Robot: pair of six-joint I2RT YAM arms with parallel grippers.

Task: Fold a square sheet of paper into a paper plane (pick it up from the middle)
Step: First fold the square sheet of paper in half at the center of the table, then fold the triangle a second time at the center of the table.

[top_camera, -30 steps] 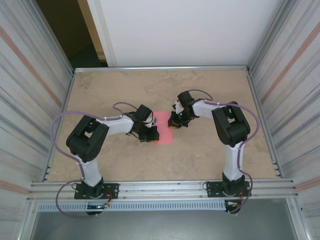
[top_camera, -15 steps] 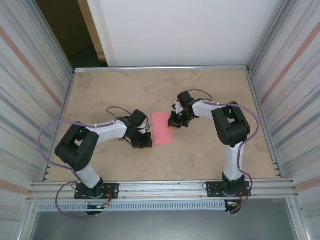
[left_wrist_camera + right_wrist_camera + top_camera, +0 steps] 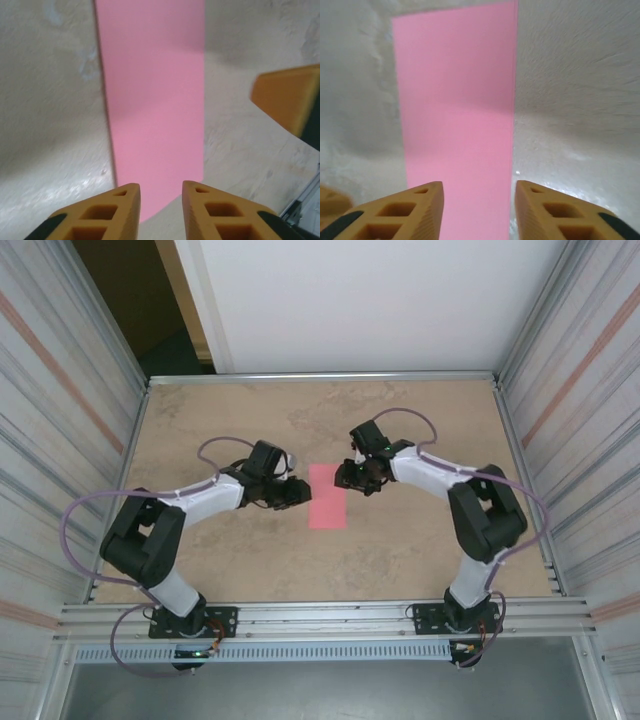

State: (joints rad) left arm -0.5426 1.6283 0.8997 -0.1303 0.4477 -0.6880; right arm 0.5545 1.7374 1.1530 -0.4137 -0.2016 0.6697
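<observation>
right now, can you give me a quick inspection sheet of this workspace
surface: beige mottled table, the paper lies on it
job's things: pink paper, a narrow rectangle, flat, between the two grippers
clutter: nothing seen
grippers: left gripper open, at the paper's left side, holding nothing; right gripper open, at the paper's right side, holding nothing
cables: purple cables loop along both arms, off the paper
surroundings: metal-framed walls on both sides, white panel behind, dark opening at the far left
</observation>
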